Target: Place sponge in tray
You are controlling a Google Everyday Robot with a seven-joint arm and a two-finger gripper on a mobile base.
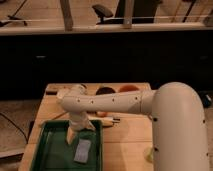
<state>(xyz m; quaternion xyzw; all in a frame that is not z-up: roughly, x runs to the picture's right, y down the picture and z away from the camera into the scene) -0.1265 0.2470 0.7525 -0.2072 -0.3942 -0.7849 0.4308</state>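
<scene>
Currently: gripper (pixel 73 134), pale fingers pointing down inside the tray (pixel 46 156); whether the jaws are parted or closed, cannot tell. Nothing seen held. Sponge (pixel 83 150): flat on tray floor, just right of and below the gripper, apart from it. Tray: dark green, lower edge cut off by the frame. White arm (pixel 115 102) spans the wooden table (pixel 127 135), partly hiding dark round items (pixel 106 91) at the far edge. Small pale object (pixel 110 120) beside the tray's right corner, unidentifiable.

Tray's (pixel 47 152) near rim cut off below; pincer (pixel 71 136) finger state unclear.
</scene>
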